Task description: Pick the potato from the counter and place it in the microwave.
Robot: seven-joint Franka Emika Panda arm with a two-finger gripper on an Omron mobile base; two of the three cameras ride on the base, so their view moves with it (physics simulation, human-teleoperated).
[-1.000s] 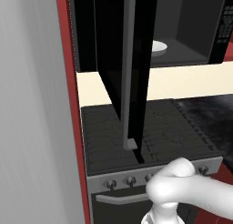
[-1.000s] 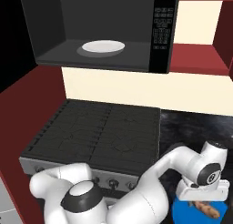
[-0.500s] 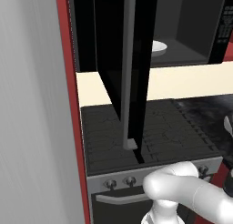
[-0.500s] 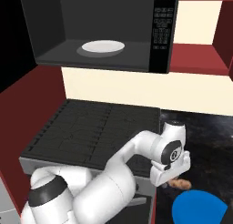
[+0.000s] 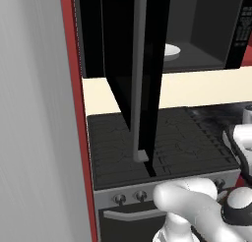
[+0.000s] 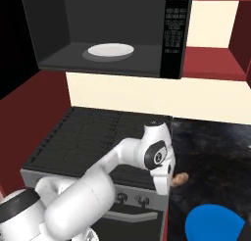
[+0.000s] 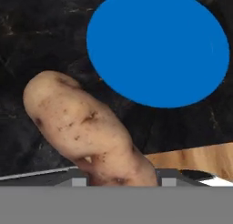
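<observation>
In the left base view the microwave [image 5: 197, 34] stands open above the stove, its door [image 5: 140, 64] swung out. In the right base view the gripper [image 6: 169, 182] hangs over the dark tabletop [image 6: 215, 156] with the potato [image 6: 179, 178] at its tip, the microwave up and to the left. In the hand view the potato [image 7: 86, 127] runs lengthwise from between the finger bases outward, beside a blue plate [image 7: 159, 45]; the gripper seems closed on it, apparently lifted.

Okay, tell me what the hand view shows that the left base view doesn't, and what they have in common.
Hand view alone: the potato close up, held up between the claw's fingers over the black speckled counter, with a blue round plate beyond it. Left base view alone: the microwave with its door swung open, the white plate inside, and the stove top below. Shared: little besides a strip of that dark counter.
</observation>
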